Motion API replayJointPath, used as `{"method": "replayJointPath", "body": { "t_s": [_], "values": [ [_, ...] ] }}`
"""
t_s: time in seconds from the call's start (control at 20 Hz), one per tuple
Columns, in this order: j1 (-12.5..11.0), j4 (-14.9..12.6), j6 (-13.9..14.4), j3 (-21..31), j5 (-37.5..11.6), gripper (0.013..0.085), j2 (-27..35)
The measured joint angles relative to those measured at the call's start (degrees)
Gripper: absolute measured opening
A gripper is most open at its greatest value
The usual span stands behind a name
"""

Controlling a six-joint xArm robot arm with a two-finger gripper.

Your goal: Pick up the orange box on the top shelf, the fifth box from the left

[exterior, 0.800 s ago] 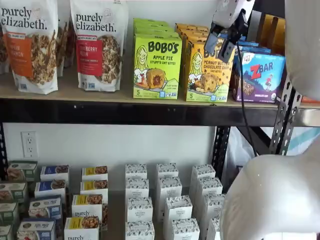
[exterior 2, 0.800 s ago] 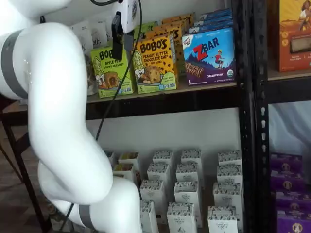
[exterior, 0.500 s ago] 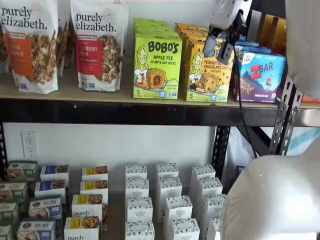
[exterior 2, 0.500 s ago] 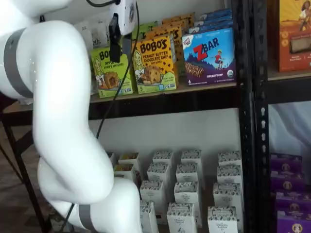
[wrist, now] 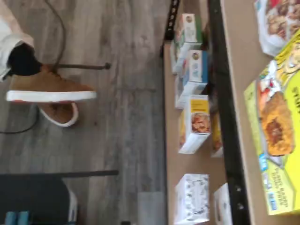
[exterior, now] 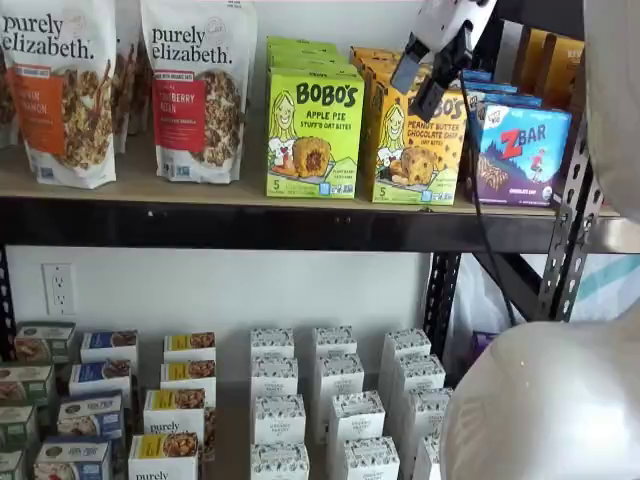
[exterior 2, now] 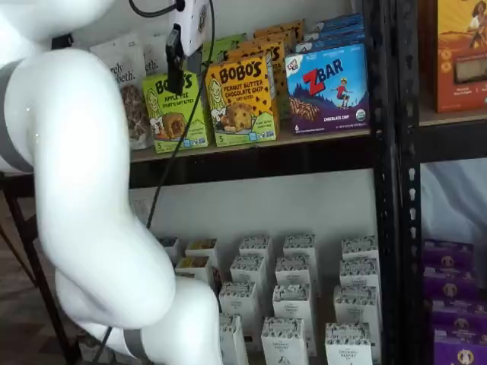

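The orange box point(exterior: 418, 140) stands upright on the top shelf point(exterior: 150, 190), between a lime-green Bobo's box point(exterior: 314, 132) and a blue ZBar box point(exterior: 520, 152). My gripper point(exterior: 420, 82) hangs in front of the orange box's upper face, open, with a clear gap between its two black fingers and nothing in them. From the side, the gripper point(exterior 2: 183, 67) sits just left of the orange box point(exterior 2: 242, 103), out in front of the top shelf point(exterior 2: 266, 156). The wrist view looks down past the shelf edge onto a lime-green box front point(wrist: 276, 140).
Two granola bags point(exterior: 195, 90) stand left on the top shelf. Small cartons point(exterior: 280, 400) fill the lower shelf. A black upright point(exterior 2: 388, 152) stands right of the ZBar box point(exterior 2: 329, 87). A person's brown shoe point(wrist: 47, 89) rests on the wood floor. My white arm point(exterior 2: 91, 190) fills the foreground.
The gripper has moved left, from the orange box's right edge to in front of its upper middle. It has stayed open.
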Motion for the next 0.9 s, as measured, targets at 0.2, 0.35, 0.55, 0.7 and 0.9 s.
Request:
{"method": "replayJointPath", "body": {
  "t_s": [0.2,0.35,0.55,0.7,0.9],
  "values": [
    [-0.25,1.42,-0.33,2.46,-6.76,0.0850,-1.53],
    [-0.24,1.70,-0.58,3.49,-11.42,0.0850,-1.89],
    [0.35,0.46,-0.96,4.29,-17.26,0.0850,-1.56],
    [0.44,-0.26,-1.46,4.04,-19.80,0.0850,-0.50],
    [0.01,-1.62,-2.35,1.99,-20.20,0.0850,1.91]
  ]
}}
